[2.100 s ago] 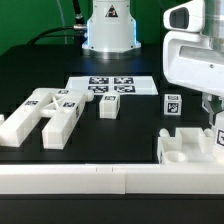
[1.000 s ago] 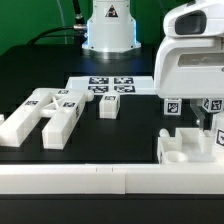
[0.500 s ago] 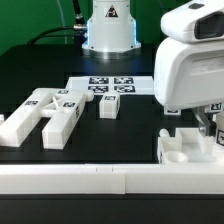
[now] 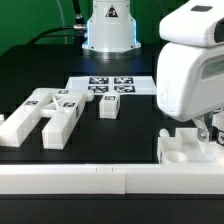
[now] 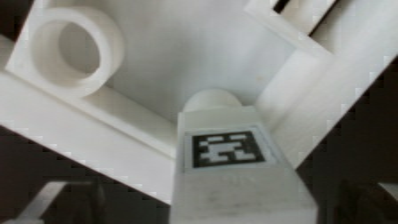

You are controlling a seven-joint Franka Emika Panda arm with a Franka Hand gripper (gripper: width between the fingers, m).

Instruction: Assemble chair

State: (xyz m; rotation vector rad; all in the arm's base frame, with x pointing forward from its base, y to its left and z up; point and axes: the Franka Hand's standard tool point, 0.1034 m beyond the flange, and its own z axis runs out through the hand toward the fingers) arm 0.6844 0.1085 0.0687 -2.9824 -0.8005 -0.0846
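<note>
I am watching the gripper [image 4: 190,122] hanging just above the far edge of the seat block [image 4: 185,148], its big body hiding whatever is standing behind that block. In the wrist view the jaws are gaping wide open, two blurred fingers [image 5: 39,200] showing at the edge. A tagged piece [image 5: 228,150] is sitting between them, gripped by neither, close against the seat block. Whether it is touching the block I cannot tell. The bars [image 4: 45,115] are lying well apart from the seat block, toward the exterior view's left. A small cube [image 4: 109,106] is lying nearer the block, and the marker board [image 4: 110,85] farther back.
</note>
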